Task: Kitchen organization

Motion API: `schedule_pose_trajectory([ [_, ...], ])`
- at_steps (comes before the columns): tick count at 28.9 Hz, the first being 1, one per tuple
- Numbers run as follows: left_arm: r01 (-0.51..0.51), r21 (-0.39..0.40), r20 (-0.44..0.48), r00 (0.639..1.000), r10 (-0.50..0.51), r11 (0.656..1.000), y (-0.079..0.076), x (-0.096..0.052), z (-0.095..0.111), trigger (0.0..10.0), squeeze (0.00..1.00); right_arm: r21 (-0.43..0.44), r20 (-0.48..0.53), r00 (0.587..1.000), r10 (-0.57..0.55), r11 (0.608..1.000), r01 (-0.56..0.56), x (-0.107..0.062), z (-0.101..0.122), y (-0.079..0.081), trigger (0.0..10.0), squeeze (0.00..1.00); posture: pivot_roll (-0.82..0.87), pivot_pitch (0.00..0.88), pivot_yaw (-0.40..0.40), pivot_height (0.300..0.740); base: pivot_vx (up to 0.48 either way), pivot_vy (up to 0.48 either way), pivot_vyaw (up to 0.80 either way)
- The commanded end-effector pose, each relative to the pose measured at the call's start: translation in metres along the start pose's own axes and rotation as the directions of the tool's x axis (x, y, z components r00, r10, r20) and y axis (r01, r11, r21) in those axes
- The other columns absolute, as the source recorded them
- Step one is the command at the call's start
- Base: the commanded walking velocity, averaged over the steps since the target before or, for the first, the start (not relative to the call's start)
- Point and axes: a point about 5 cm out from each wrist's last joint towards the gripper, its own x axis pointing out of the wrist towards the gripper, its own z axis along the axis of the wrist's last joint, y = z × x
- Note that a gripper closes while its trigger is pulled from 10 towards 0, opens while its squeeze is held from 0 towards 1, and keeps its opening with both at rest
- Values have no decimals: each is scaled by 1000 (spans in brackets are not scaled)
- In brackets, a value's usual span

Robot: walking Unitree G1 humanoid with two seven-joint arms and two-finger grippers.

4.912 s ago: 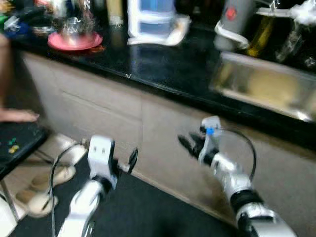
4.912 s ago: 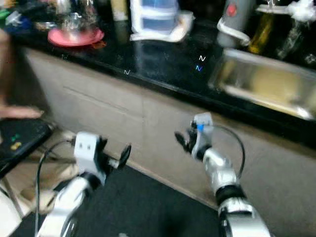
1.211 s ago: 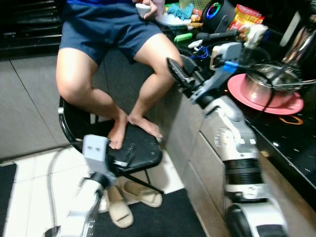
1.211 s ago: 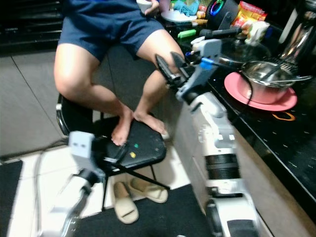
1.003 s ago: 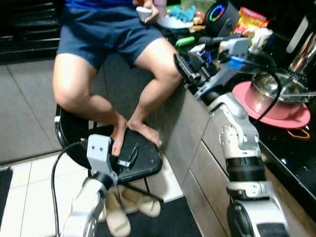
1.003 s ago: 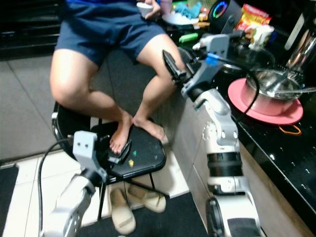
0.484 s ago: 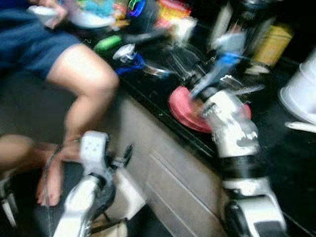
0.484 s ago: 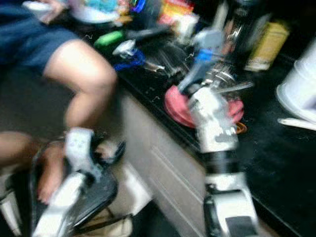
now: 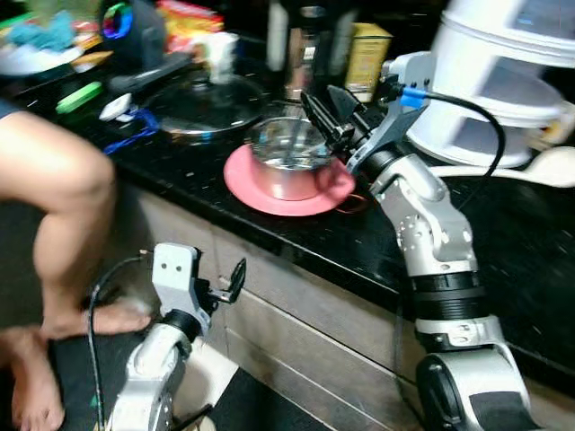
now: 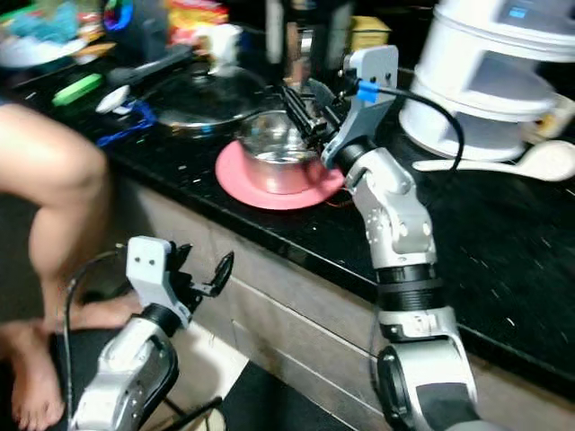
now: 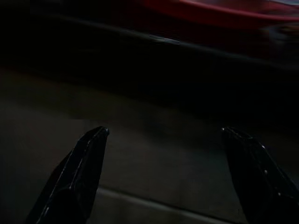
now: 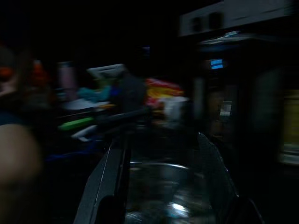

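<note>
Steel pot (image 9: 286,164) upright on pink plate (image 9: 260,195), black counter (image 9: 180,162).

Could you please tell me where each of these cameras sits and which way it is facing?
Left eye view: on the head, looking forward and down at the black counter; right gripper over the steel pot on the pink plate; left gripper low by the cabinet front.
Right eye view: beside it, same scene; a person's knee at the left.
Left wrist view: along the open left fingers, facing the dim cabinet.
Right wrist view: along the open right fingers, across the counter over the pot's rim.
The eye views and the right wrist view share the pot.
</note>
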Motion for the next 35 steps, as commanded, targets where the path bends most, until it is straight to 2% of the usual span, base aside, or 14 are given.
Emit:
schedule_pose_trajectory([
  [1,-1,-18,-13,1000,0,1000,0,-1,-3,10000,0,28,5,1000,27,999,-27,8,12,9,10000,0,75,0,-84,732,0,0,-800],
  [6,0,-19,-13,1000,-1,1000,0,-1,-3,10000,0,90,-3,992,128,988,-127,17,20,29,10000,0,77,0,-82,732,0,0,0],
  [8,1,-18,-14,1000,-1,1000,0,0,-3,10000,0,114,-20,975,223,969,-219,23,22,49,10000,0,80,0,-85,732,0,0,0],
  [9,1,-18,-14,1000,-1,1000,0,0,-3,10000,0,114,-20,975,223,969,-219,23,22,49,10000,0,80,0,-85,732,0,0,0],
  [11,-1,-14,-14,1000,1,1000,0,0,-2,10000,0,149,-41,963,267,954,-259,32,23,71,10000,0,88,0,-92,732,0,0,0],
  [12,-1,-14,-14,1000,1,1000,0,0,-2,10000,0,149,-41,963,267,954,-259,32,23,71,10000,0,88,0,-92,732,0,0,0],
  [14,-12,-6,-11,1000,11,1000,0,1,-2,10000,0,178,-63,953,297,943,-282,41,22,90,10000,0,99,0,-101,732,0,0,0],
  [15,-12,-6,-11,1000,11,1000,0,1,-2,10000,0,178,-63,953,297,943,-282,41,22,90,10000,0,99,0,-101,732,0,0,0],
  [17,-52,34,1,999,52,998,1,-1,0,10000,0,186,-142,959,247,958,-219,54,8,103,10000,0,120,0,-119,732,0,0,0],
  [20,-74,63,4,997,74,995,2,-2,1,10000,0,197,-186,960,211,965,-174,59,2,106,10000,0,122,0,-122,732,0,0,0],
  [23,-135,133,11,991,135,982,2,-4,4,10000,0,171,-226,968,109,983,-71,71,-8,111,10000,0,137,0,-136,732,0,0,0],
  [29,-180,146,12,984,180,973,5,-5,4,10000,0,207,-201,974,101,977,-59,76,-9,109,10000,0,145,0,-144,732,0,0,0],
  [32,-177,175,20,984,176,969,4,-6,6,10000,0,366,-31,979,203,913,-178,70,3,96,10000,0,140,0,-138,732,0,0,0],
  [35,-158,229,30,987,155,961,1,-7,11,10000,0,437,31,987,160,886,-157,66,12,78,10000,0,133,1,-129,732,0,0,0],
])
